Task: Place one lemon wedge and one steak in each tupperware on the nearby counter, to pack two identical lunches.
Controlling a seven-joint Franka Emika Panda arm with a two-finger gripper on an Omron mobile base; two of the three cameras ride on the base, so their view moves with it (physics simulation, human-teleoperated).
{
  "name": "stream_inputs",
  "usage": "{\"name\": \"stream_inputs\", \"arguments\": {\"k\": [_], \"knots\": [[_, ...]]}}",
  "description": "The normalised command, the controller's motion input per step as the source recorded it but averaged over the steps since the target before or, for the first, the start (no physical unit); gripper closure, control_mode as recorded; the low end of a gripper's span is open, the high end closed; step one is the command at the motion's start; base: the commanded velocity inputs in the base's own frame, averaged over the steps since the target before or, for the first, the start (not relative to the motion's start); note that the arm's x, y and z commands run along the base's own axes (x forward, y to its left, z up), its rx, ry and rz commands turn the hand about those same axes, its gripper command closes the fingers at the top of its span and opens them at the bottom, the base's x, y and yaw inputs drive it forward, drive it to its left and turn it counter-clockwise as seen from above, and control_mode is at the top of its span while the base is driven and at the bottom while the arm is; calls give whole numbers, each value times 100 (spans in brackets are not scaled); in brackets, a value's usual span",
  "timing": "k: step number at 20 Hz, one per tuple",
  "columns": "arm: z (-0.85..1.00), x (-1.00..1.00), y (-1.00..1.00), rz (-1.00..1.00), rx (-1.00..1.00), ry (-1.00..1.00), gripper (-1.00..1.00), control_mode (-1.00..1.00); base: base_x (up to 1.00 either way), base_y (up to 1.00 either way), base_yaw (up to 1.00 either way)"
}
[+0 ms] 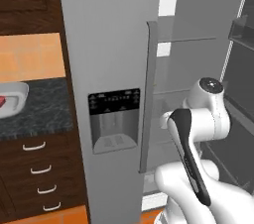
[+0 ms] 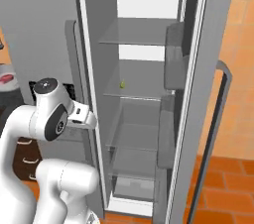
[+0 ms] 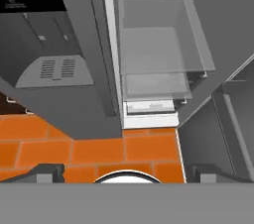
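A small lemon wedge (image 2: 122,84) is seen on a glass shelf (image 2: 136,94) inside the open fridge (image 2: 99,44). The pincer (image 3: 125,172) is held wide open and empty, aimed down at the floor (image 3: 74,151). The wedge lies higher up, deeper in.

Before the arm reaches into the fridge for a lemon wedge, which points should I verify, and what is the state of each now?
1. Fridge door open: ok.
2. Lemon wedge located, on a glass shelf in the right base view: ok.
3. Hand open and holding nothing: ok.
4. Hand aimed at the wedge: not ok; it looks down at the bottom drawer and the orange floor.
5. Tupperware on the counter with a steak inside: ok.
6. Second tupperware ready: cannot tell.
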Motion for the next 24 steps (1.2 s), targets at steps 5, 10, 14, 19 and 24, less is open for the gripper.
{"name": "stream_inputs", "arguments": {"k": [5,10,14,19,24], "knots": [[0,0,0,0,0,0,-100,100,50,-40,7],[0,0,0,0,0,0,-100,100,73,-1,4],[0,0,0,0,0,0,-100,100,25,-26,2],[0,0,0,0,0,0,-100,100,0,-57,1],[0,0,0,0,0,0,-100,100,17,-19,1]]}}
